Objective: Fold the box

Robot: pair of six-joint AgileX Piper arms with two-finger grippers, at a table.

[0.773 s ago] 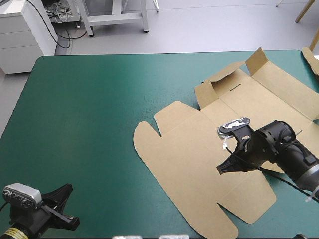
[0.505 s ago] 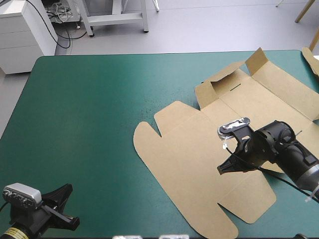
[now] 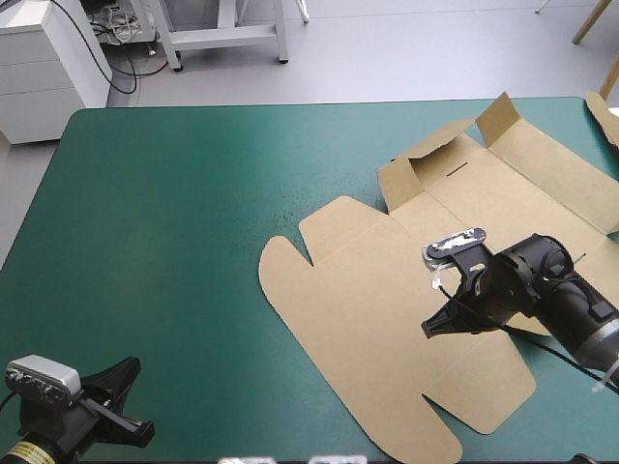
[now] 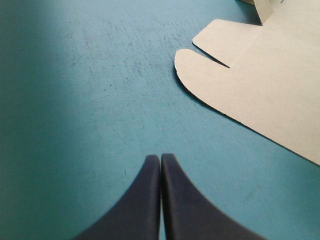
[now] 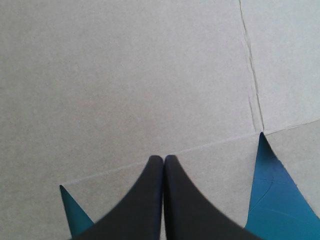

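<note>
Robotics lab: teal-green table [image 3: 193,193], white cabinet [image 3: 44,68], floor cables [image 3: 114,26], metal stand [image 3: 227,37].

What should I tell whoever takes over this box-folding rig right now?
The left pincer is shut and empty, over bare cover near the table's near-left corner, with the box ahead of it.
The right pincer is shut, grips nothing, and points down at the box's middle by a crease. It does not touch.
The box lies on the table's right half, mostly flat. Only the small flaps at its far end partly stand up.
Done: almost nothing, no walls tucked.
Left: raise and tuck the walls.
</note>
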